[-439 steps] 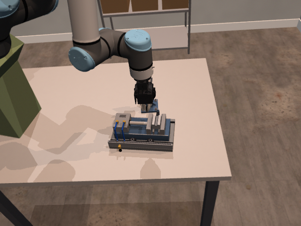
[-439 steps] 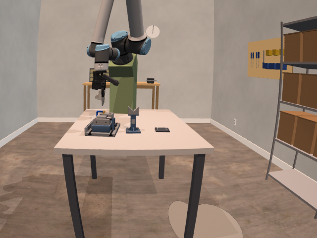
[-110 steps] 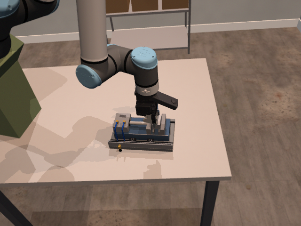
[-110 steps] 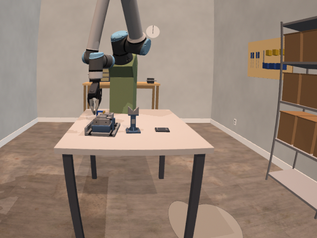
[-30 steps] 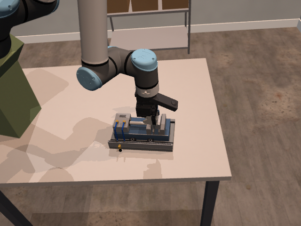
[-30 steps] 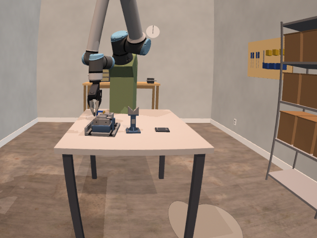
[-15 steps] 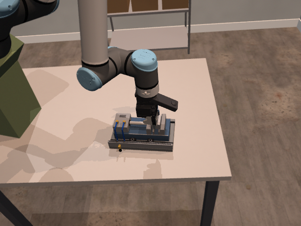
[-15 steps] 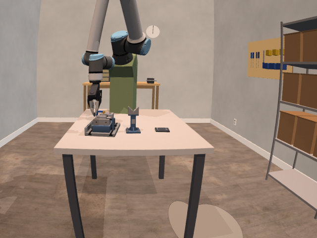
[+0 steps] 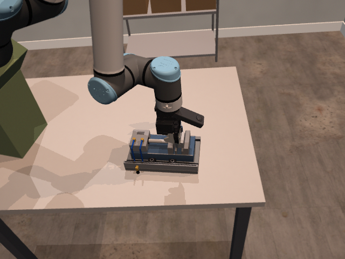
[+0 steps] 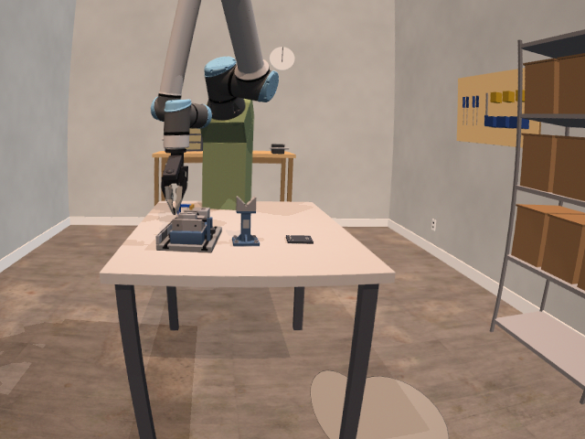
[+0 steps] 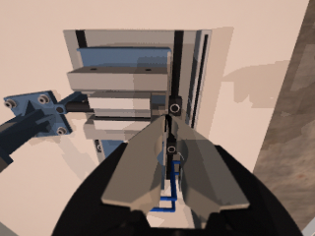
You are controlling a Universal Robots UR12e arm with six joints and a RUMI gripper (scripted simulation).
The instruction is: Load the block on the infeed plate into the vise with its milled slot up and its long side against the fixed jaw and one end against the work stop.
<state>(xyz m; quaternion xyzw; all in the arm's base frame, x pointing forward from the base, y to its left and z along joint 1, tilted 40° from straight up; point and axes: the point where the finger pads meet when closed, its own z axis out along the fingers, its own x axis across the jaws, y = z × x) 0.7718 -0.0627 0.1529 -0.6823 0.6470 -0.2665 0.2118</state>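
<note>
Gripper (image 11: 168,129): fingers pressed together, nothing between them; tips hang just above the vise's (image 9: 163,156) near end, hiding part of the gap. Part (image 11: 119,103): pale block lying between the jaws; slot side not discernible, contact with the fixed jaw and work stop cannot be judged. V-block (image 10: 245,220): upright on its blue stand, beside the vise. Infeed plate (image 10: 299,239): dark, flat, bare. Shelf rack (image 10: 518,155): cut off at the right edge.

The top view looks steeply down on the tabletop (image 9: 222,134) from nearby, while the exterior view faces it level from across the room. The wrist view stares down past its closed fingers; all three share the vise (image 9: 164,156).
</note>
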